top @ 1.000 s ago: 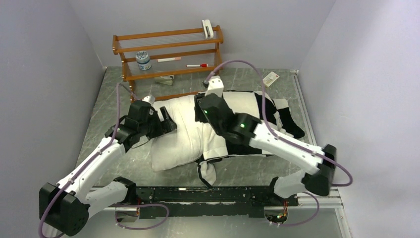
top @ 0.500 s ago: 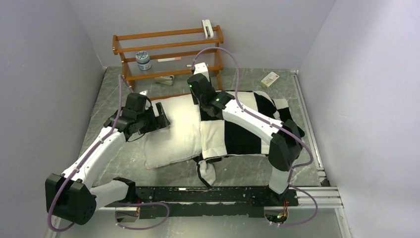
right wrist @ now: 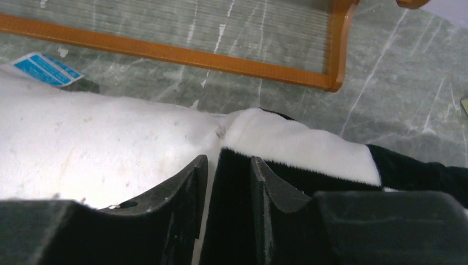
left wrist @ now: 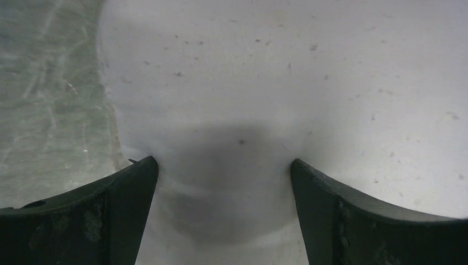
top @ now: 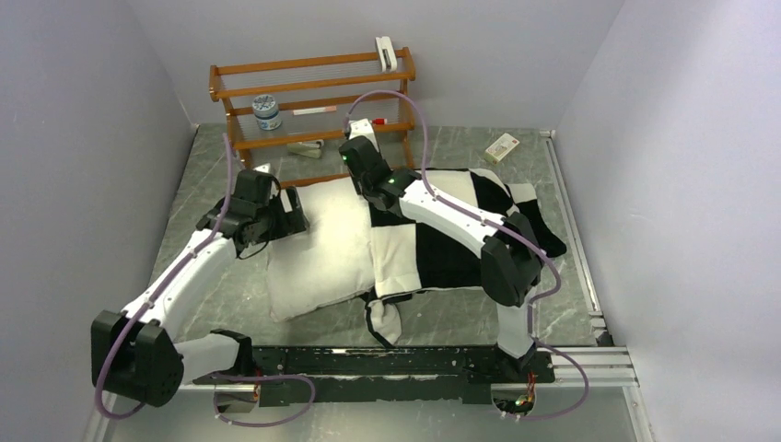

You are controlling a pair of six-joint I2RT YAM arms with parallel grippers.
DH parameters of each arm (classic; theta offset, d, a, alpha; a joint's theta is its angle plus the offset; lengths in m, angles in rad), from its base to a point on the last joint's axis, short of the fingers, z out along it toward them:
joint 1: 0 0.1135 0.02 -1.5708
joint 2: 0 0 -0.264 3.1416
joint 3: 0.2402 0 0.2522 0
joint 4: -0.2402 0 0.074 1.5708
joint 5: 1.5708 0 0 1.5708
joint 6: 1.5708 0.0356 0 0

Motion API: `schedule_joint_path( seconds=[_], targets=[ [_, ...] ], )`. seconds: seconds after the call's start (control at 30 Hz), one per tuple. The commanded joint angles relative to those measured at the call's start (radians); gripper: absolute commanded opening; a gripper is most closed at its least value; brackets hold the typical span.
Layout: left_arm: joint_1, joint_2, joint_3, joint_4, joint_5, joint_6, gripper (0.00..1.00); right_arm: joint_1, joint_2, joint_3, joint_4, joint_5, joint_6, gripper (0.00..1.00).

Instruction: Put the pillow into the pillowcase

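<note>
- The pillow (top: 318, 249) lies mid-frame, half inside the pillowcase (top: 451, 249); sleeving looks partway done.
- The left end effector (left wrist: 223, 165) gapes wide at the pillow's bare end.
- The right end effector (right wrist: 227, 159) sits narrow on the pillowcase's upper edge, grip uncertain; next, draw it leftward.

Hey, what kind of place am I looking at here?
Probably a robot lab test cell, not a home: plain grey walls box in a stone-look table, two arms are bolted to a rail at its near edge, and a wooden rack stands at the back.
</note>
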State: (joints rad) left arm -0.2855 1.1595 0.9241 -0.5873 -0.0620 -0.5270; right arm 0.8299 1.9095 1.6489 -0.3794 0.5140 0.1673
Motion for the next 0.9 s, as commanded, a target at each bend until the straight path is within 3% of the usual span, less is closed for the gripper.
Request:
schedule_joint_path(
  seconds=[0.0,0.07,0.1,0.13,0.17,0.23,0.43,0.53,0.7,0.87],
  targets=[
    [0.019,0.064,-0.076,0.158,0.173,0.027,0.93,-0.008,0.073,0.079,-0.027,-0.004,-0.040,0.35],
    [0.019,0.079,-0.103,0.237,0.259,0.017,0.86,-0.008,0.122,0.138,-0.040,-0.015,-0.054,0.22],
    [0.019,0.078,-0.115,0.279,0.297,0.019,0.73,-0.008,0.148,0.187,-0.058,-0.028,-0.063,0.08],
    [0.019,0.074,-0.124,0.313,0.334,0.017,0.55,-0.007,0.171,0.238,-0.086,-0.042,-0.063,0.00],
    [0.019,0.065,-0.130,0.338,0.364,0.005,0.32,-0.004,0.185,0.285,-0.116,-0.065,-0.061,0.00],
    [0.019,0.037,-0.143,0.387,0.415,-0.033,0.07,0.019,0.176,0.339,-0.147,-0.110,-0.054,0.00],
    [0.017,-0.027,-0.179,0.476,0.523,-0.140,0.05,0.125,-0.004,0.225,-0.006,-0.245,-0.001,0.00],
    [0.017,-0.027,-0.162,0.430,0.505,-0.117,0.05,0.133,-0.038,0.181,0.006,-0.115,-0.007,0.00],
    [0.017,-0.046,-0.173,0.384,0.483,-0.088,0.05,0.087,-0.042,0.157,-0.109,0.105,-0.035,0.37],
    [0.017,-0.075,-0.222,0.394,0.496,-0.092,0.05,0.020,-0.026,0.136,-0.202,0.142,-0.012,0.46]
  ],
)
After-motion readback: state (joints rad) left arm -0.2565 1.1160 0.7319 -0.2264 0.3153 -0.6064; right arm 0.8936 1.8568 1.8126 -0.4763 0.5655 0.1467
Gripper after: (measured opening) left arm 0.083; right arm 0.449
